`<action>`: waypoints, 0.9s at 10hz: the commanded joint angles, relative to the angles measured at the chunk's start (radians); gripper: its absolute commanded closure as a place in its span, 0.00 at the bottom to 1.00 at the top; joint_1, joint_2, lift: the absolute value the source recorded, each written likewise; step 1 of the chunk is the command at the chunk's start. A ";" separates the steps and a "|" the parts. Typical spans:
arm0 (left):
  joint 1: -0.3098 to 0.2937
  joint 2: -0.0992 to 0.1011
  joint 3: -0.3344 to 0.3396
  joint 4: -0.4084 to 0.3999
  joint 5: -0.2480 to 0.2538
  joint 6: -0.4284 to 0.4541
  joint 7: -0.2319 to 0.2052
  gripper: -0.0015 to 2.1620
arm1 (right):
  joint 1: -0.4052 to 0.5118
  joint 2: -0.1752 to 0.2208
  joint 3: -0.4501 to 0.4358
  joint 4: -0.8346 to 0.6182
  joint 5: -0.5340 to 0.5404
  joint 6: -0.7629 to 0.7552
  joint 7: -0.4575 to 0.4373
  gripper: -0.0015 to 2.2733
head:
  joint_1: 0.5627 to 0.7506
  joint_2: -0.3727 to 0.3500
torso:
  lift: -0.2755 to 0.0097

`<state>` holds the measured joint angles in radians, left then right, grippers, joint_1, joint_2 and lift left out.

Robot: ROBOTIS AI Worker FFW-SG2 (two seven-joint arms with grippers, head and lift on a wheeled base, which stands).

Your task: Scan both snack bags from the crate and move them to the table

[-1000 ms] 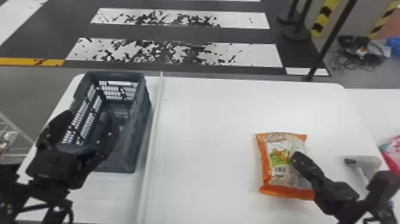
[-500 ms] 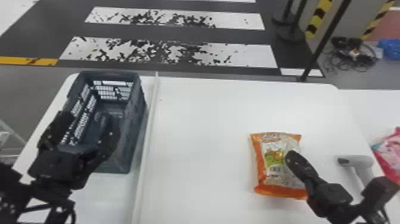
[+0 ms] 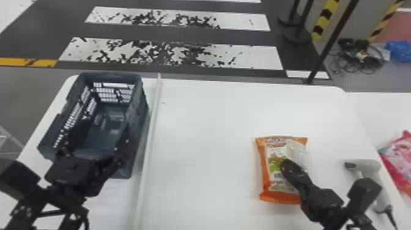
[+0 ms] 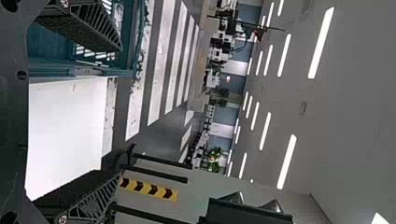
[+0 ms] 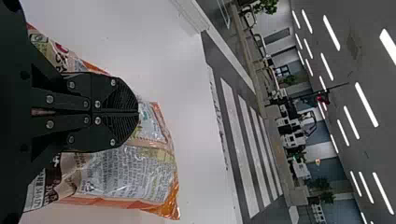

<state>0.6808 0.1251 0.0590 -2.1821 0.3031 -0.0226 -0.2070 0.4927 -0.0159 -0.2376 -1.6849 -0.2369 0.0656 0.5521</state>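
While left end effector [image 3: 104,132] gapes empty, right end effector [image 3: 286,165], closed empty, over glossy orange-edged snack bag [image 3: 273,171].

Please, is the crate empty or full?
Not full: the crate floor is bare where it shows in the head view. Entirely empty, I cannot tell; the left hand hides part.

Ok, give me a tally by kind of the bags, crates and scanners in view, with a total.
Bags: 2 (orange bag, pink bag)
Crates: 1 (dark crate)
Scanners: 1 (grey scanner)
Total: 4
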 commanded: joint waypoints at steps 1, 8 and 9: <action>-0.004 0.001 -0.013 0.016 -0.001 -0.003 0.000 0.03 | -0.003 -0.001 0.004 0.048 0.008 -0.042 0.000 0.99 | 0.70 0.44 | 0.66; -0.061 0.007 -0.110 0.157 -0.051 -0.116 0.028 0.03 | 0.056 0.007 -0.002 0.040 -0.038 -0.177 0.000 0.95 | 0.70 0.36 | 0.66; -0.070 0.010 -0.111 0.171 -0.051 -0.125 0.028 0.03 | 0.107 0.008 -0.014 -0.048 -0.091 -0.174 0.002 0.87 | 0.70 0.35 | 0.66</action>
<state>0.6156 0.1334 -0.0515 -2.0185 0.2518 -0.1420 -0.1785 0.5740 -0.0076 -0.2449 -1.6877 -0.3014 -0.1084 0.5542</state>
